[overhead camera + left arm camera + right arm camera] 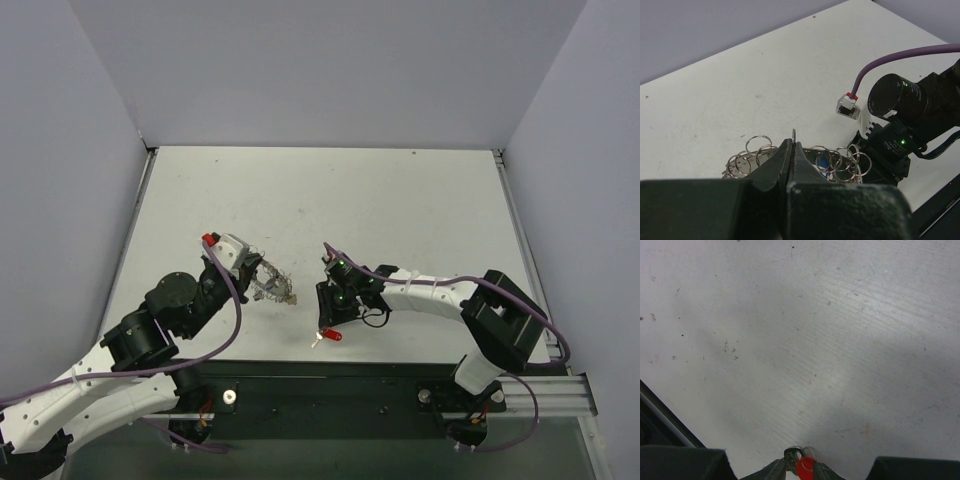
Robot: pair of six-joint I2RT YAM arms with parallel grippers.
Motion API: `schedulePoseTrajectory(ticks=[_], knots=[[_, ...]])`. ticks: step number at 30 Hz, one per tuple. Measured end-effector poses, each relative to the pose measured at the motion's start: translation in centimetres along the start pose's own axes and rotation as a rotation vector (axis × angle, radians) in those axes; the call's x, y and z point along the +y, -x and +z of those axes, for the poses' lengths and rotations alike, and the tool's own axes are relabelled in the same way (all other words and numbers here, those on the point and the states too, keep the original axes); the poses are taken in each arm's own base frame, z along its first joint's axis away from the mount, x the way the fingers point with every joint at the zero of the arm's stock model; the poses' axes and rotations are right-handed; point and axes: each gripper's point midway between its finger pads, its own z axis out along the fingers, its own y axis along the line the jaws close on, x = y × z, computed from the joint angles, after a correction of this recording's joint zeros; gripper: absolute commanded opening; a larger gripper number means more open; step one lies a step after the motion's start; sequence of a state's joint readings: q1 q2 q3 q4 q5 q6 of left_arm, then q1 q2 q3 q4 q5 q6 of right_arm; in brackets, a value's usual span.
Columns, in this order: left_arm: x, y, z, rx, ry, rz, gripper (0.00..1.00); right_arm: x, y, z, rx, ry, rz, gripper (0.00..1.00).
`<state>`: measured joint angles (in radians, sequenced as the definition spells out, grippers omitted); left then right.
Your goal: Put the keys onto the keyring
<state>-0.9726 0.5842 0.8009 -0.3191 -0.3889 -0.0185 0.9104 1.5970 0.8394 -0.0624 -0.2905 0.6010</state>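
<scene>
Left gripper (793, 150): jaws pressed together on a thin wire of the keyring (837, 159), which sits left of centre over the bench (400, 200); it is lifted, not resting.

Right gripper (800, 474): low at the bench's near edge, red key (331, 335) between the jaw tips. The gap is narrow; cannot tell whether they pinch the key or only bracket it.

Step in hand, by my reading: picking up the red key.

Next move calls for a firm pinch on the head, a lift, a carry left to the keyring, and lining the key's loop up with the wire end.

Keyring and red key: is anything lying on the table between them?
No. In the top view, only bare white table separates the keyring from the red key.
</scene>
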Motion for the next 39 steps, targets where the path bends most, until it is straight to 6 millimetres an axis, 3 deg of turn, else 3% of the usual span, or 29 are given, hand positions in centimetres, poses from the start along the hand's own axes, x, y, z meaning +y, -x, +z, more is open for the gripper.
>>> schedulePoseTrajectory(ticks=[12, 21, 31, 39], knots=[[0.0, 0.0, 0.0, 0.0, 0.0, 0.0, 0.0, -0.3, -0.2, 0.1, 0.004, -0.007, 0.004, 0.35], [0.0, 0.0, 0.0, -0.002, -0.001, -0.001, 0.0, -0.3, -0.4, 1.0, 0.017, 0.0, 0.015, 0.32], [0.0, 0.1, -0.1, -0.003, -0.001, -0.002, 0.0, 0.2, -0.1, 1.8, 0.012, 0.03, 0.029, 0.17], [0.0, 0.1, -0.1, -0.003, -0.001, -0.002, 0.0, 0.2, -0.1, 1.8, 0.013, 0.031, 0.032, 0.16]])
